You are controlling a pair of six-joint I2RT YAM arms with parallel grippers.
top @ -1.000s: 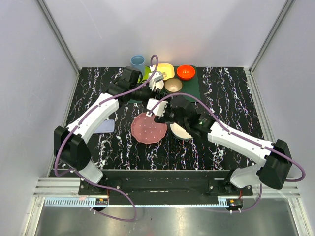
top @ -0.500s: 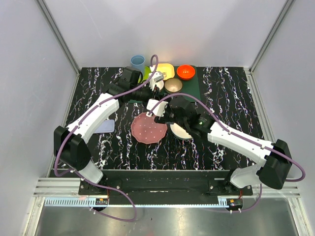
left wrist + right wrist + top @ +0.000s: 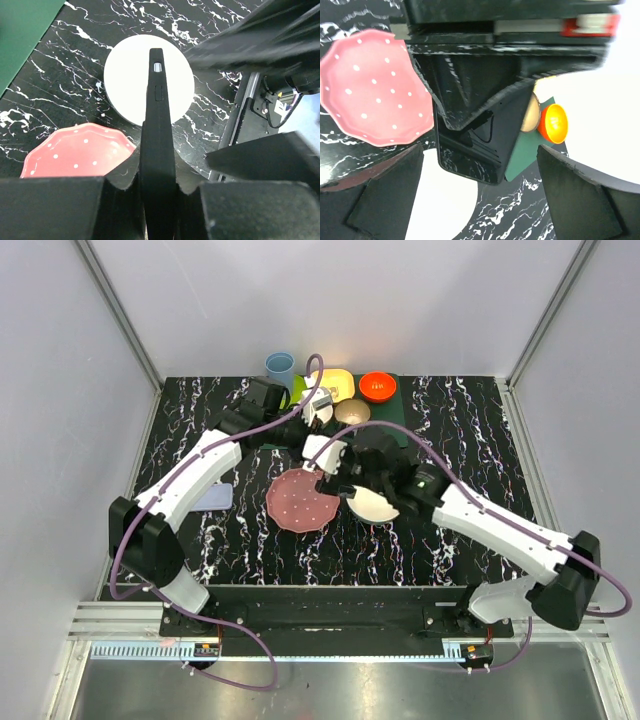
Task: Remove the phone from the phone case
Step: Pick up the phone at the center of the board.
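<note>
My left gripper (image 3: 157,182) is shut on the black phone (image 3: 157,105), which it holds edge-on above the white plate (image 3: 125,80). No lavender rim shows on the phone. In the right wrist view the phone's glossy screen (image 3: 470,140) hangs down from the left gripper's fingers (image 3: 465,85). My right gripper (image 3: 480,200) is open, its fingers spread wide to either side of the phone's lower end without touching it. The lavender phone case (image 3: 214,498) lies flat on the table at the left, under my left arm. From above, the two grippers (image 3: 312,435) (image 3: 338,480) meet mid-table.
A pink dotted plate (image 3: 301,501) lies beside the white plate (image 3: 372,505). At the back there is a green mat (image 3: 395,420) with an orange bowl (image 3: 377,386), a tan bowl (image 3: 351,413) and a yellow dish (image 3: 336,383), and a blue cup (image 3: 279,367) next to it.
My right arm has shifted a little to the right and back, uncovering more of the white plate. My left arm and the phone have stayed in place.
</note>
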